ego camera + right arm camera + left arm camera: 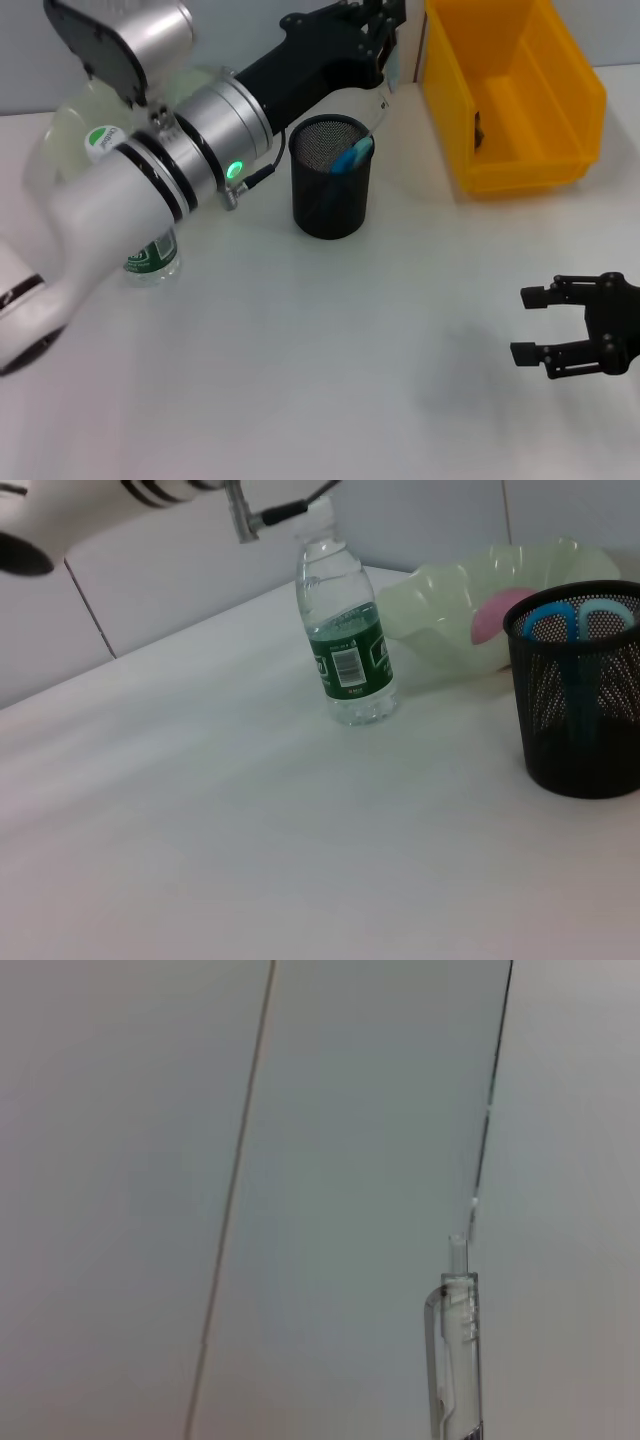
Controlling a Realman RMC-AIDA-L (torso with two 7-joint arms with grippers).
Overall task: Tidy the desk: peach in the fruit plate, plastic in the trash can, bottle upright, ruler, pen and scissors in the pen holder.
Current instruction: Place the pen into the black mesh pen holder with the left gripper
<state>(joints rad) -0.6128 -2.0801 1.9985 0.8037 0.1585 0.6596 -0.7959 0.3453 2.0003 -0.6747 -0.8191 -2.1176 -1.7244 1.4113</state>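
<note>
Bright, even overhead light washes the white table [300, 380] almost shadowless in the head view, with only a faint shadow at lower right beside the right gripper [530, 325], while the left arm [150, 190] looms blurred at upper left and the pen [455, 1360] shows soft-edged.

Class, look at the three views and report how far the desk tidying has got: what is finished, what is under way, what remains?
Done: peach in the fruit plate, bottle upright, scissors in the pen holder. In hand: the left gripper, above and behind the holder, carries a pen. The ruler is not visible, and the trash can holds something dark. The right gripper is idle and open.
</note>
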